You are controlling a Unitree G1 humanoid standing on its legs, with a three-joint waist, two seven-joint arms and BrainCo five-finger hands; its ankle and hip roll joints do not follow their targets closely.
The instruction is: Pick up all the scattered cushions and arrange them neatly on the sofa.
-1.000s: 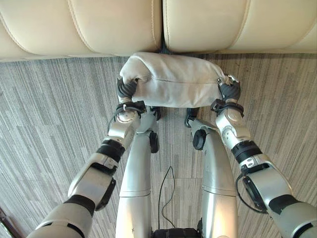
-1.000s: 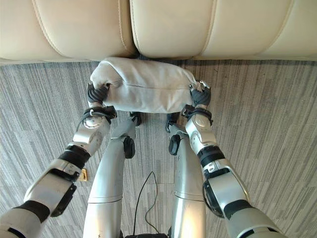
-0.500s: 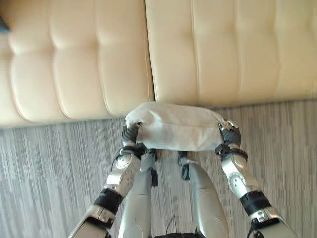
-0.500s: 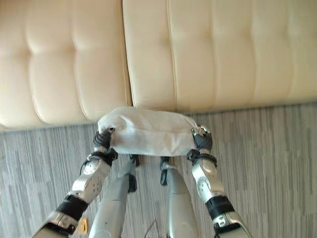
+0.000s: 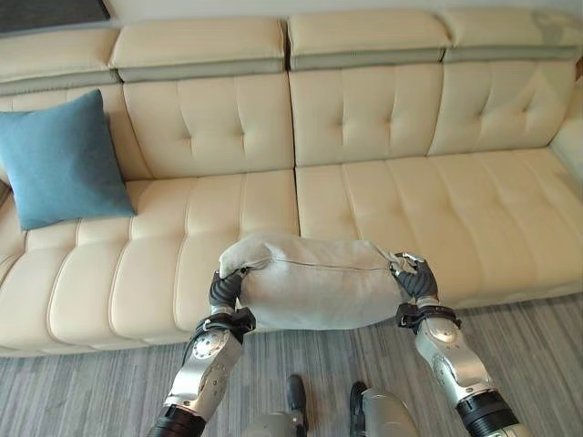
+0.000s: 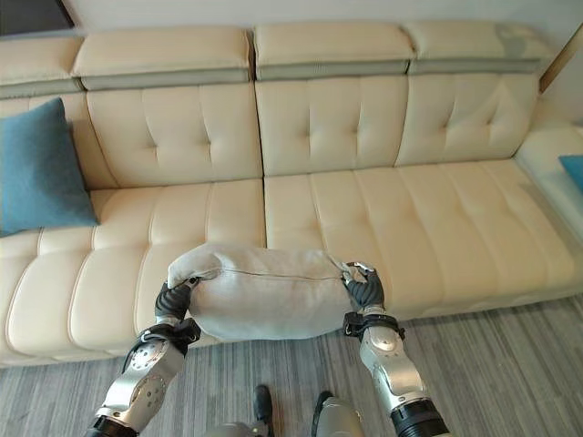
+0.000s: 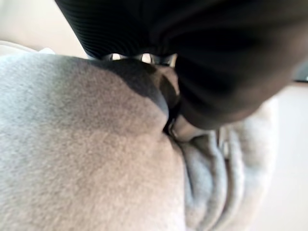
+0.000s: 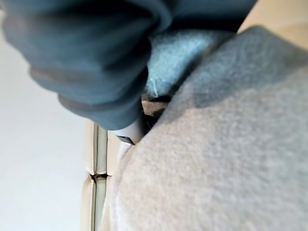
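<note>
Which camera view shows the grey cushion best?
The left eye view: the whole grey cushion shows there, held at its ends by the left hand and the right hand, in front of the sofa. The right eye view shows nearly the same. Both wrist views show close grey fabric.

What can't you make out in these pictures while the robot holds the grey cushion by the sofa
- Left hand: fingers sunk into the grey cushion in the eye views; its dark cover blocks them in the left wrist view.
- Right hand: fingers show at the cushion's other end in the eye views; its dark cover blocks most of them in the right wrist view.
- Teal cushion on the sofa: cut by the right eye view's edge.
</note>
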